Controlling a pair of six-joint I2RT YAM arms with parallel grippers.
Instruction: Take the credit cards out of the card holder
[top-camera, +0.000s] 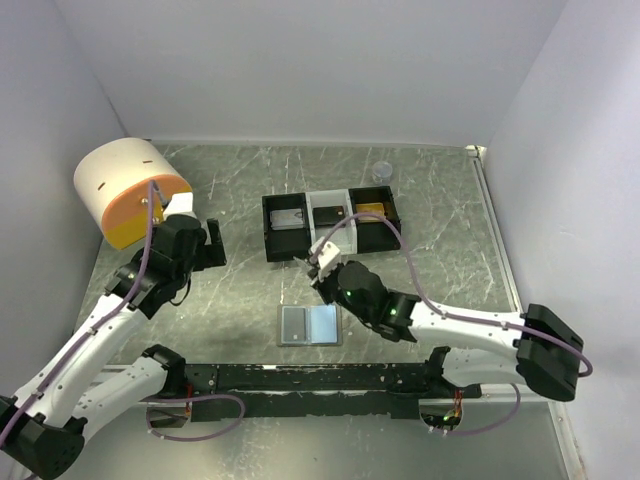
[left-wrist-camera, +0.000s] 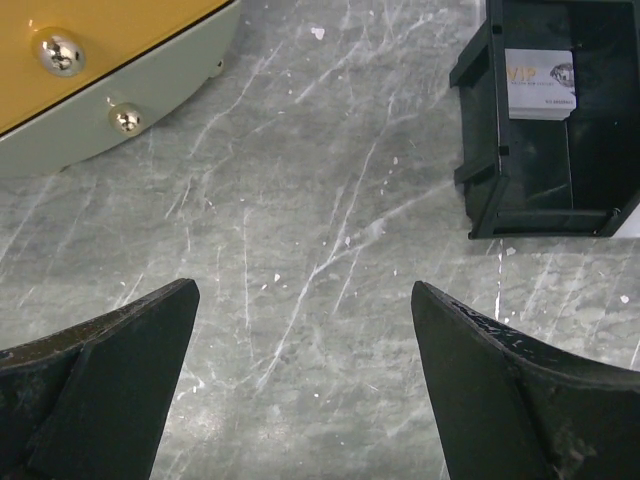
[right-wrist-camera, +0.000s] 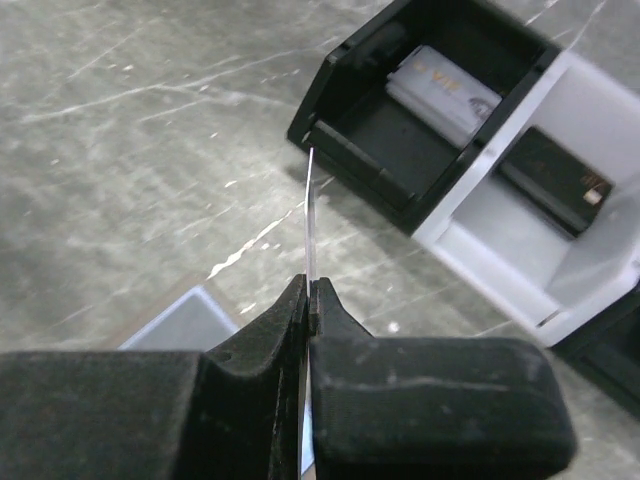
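The card holder (top-camera: 310, 325) lies open on the table, grey with a pale blue lining; its corner shows in the right wrist view (right-wrist-camera: 185, 325). My right gripper (top-camera: 322, 264) is shut on a thin white credit card (top-camera: 326, 247) and holds it above the table between the holder and the tray. In the right wrist view the card (right-wrist-camera: 311, 215) is seen edge-on, upright in the closed gripper (right-wrist-camera: 308, 285). My left gripper (top-camera: 214, 245) is open and empty over bare table left of the tray, as the left wrist view (left-wrist-camera: 303, 290) shows.
A black-and-white three-compartment tray (top-camera: 268, 228) holds a grey card (left-wrist-camera: 540, 85), a black card (right-wrist-camera: 555, 180) and an orange card (top-camera: 371, 209). A round white-and-orange container (top-camera: 125, 190) stands far left. A small clear cup (top-camera: 381, 172) sits at the back.
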